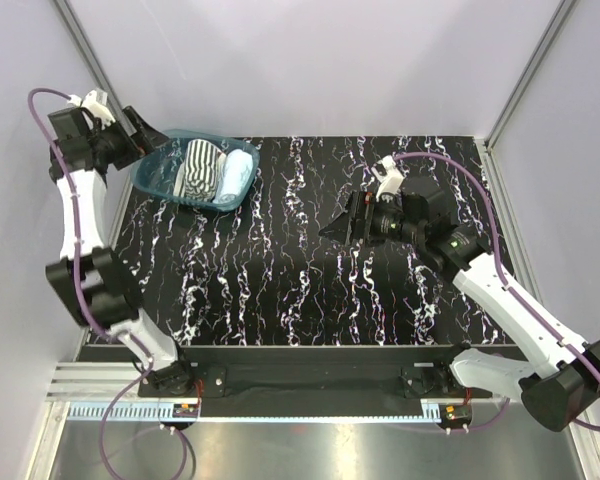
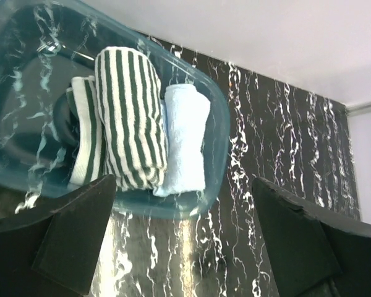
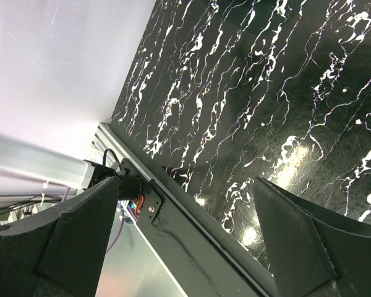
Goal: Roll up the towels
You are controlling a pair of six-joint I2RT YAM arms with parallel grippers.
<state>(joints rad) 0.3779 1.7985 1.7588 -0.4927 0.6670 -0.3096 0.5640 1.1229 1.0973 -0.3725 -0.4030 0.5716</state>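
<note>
The striped green-and-white towel (image 1: 200,167) lies rolled in a teal basket (image 1: 148,180) at the table's far left, with the pale blue towel (image 1: 239,175) rolled beside it. In the left wrist view, the striped roll (image 2: 130,117) and the blue roll (image 2: 185,139) lie side by side, and a narrower striped fold (image 2: 83,133) sits left of them. My left gripper (image 1: 152,138) is open and empty, raised by the basket's left rim (image 2: 219,124). My right gripper (image 1: 333,228) is open and empty above mid-table, away from the towels.
The black marbled table (image 1: 280,280) has white walls at the back and sides. The right wrist view shows the table's front rail (image 3: 191,247) and an arm base with cables (image 3: 120,185).
</note>
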